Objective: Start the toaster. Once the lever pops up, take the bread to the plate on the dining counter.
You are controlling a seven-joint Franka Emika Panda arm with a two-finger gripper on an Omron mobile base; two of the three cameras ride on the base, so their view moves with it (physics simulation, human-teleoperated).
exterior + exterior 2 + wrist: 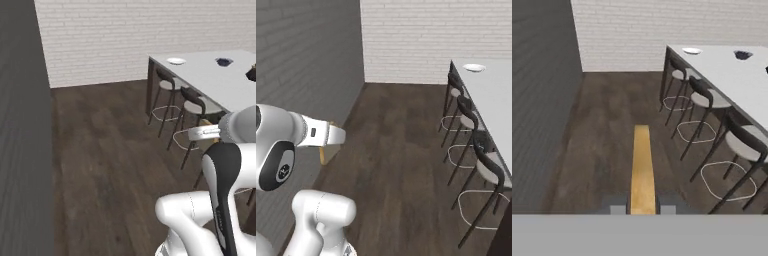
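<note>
Holding: two-finger claw (643,209) closed on the tan, crusted bread slice (642,170), seen edge-on between its fingertips.
Bread position: above the dark wood floor (612,130), well apart from the table.
Table: large white-topped island (732,75) at 2 o'clock in the hand view.
Plate: small round white plate (691,50) at the table's far corner.
Seating: dark stools (704,100) along the table's near edge.

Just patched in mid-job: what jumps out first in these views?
The bread stands edge-on, clamped between the shut gripper, out over the dark wood floor. Ahead to the right runs the white dining counter, stools lined along its near side. The plate sits at its far corner, a dish with something blue further right.
</note>
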